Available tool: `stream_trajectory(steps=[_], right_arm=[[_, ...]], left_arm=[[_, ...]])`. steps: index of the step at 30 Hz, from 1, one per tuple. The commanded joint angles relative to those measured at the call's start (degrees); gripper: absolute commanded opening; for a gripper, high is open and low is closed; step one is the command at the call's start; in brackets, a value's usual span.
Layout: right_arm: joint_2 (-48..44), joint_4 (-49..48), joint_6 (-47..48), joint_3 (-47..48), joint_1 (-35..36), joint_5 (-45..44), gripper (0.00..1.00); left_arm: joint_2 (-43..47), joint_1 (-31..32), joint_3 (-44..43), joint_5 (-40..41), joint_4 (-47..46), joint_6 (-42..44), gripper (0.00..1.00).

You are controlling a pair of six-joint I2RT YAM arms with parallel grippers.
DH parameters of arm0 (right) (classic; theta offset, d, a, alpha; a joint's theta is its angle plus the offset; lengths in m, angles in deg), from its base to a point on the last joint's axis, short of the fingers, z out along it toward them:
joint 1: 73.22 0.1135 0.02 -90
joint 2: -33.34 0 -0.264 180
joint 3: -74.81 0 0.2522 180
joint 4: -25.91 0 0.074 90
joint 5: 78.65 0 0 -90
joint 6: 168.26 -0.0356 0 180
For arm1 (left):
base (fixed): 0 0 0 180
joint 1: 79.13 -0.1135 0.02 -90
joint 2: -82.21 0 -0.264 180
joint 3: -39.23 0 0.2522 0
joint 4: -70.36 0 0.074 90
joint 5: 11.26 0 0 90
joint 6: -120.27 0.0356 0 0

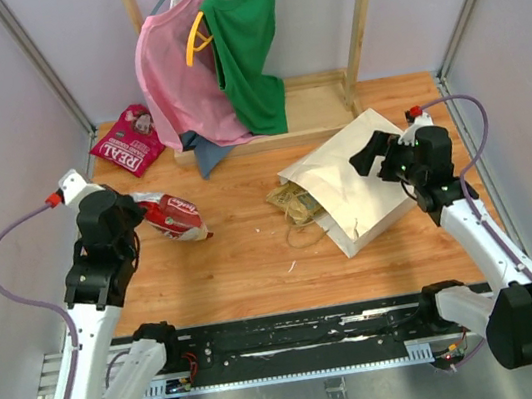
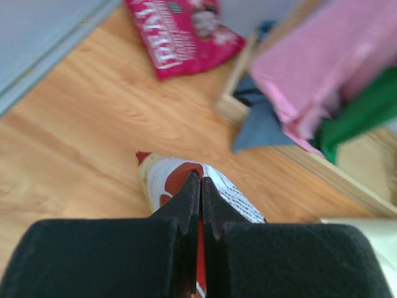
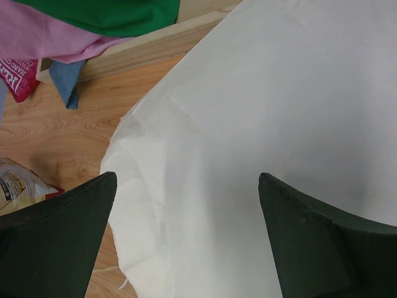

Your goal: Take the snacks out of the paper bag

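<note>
My left gripper [image 1: 138, 223] is shut on a red-and-white snack packet [image 1: 174, 217] and holds it over the wooden table at the left; in the left wrist view the jaws [image 2: 201, 180] pinch its edge, with the packet [image 2: 167, 177] beyond them. A pink snack packet [image 1: 127, 141] lies at the back left, also in the left wrist view [image 2: 180, 34]. The cream paper bag [image 1: 365, 184] lies flat on the right, mouth [image 1: 294, 203] toward the middle. My right gripper [image 1: 374, 162] is open just above the bag [image 3: 260, 112]. A tan bundle shows at the bag's mouth.
A wooden rack [image 1: 313, 111] stands at the back with a pink garment [image 1: 177, 82] and a green garment [image 1: 246, 41] on hangers, and a blue cloth [image 1: 203, 151] at its foot. Grey walls close in on both sides.
</note>
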Motion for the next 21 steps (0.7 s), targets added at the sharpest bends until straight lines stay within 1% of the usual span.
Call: stream_trajectory(steps=[1, 4, 6, 10, 11, 14, 16, 21], right_arm=[[0.41, -1.83, -1.24, -0.8, 0.54, 1.59, 0.98], [-0.03, -1.6, -1.16, -0.7, 0.54, 1.72, 0.98], [-0.49, -1.45, -1.09, -0.8, 0.53, 1.54, 0.98], [-0.73, -1.47, -1.06, -0.95, 0.54, 1.44, 0.98], [-0.7, -1.52, -1.06, -0.92, 0.54, 1.52, 0.98], [-0.31, -1.58, -1.36, -0.92, 0.54, 1.77, 0.98], [0.11, -2.71, -1.88, -1.25, 0.54, 2.33, 0.99], [1.21, -3.2, -2.47, -1.26, 0.54, 2.92, 0.98]], left_arm=[[-1.23, -5.39, -2.92, 12.83, 6.42, -5.64, 0.0], [-3.07, -10.96, -5.11, 12.97, 5.46, -7.13, 0.01], [-4.92, -14.82, -7.33, 11.42, 4.0, -6.38, 0.01], [-12.02, -22.69, -10.81, 6.04, 1.99, -4.38, 0.01], [-14.18, -24.5, -11.13, 4.59, 1.53, -3.9, 0.0], [-19.57, -33.73, -11.42, -5.83, 0.86, -5.38, 0.0], [-21.73, -35.57, -9.76, -6.66, -1.82, -7.36, 0.01], [-28.05, -35.65, -7.79, -8.02, -5.65, -11.55, 0.01]])
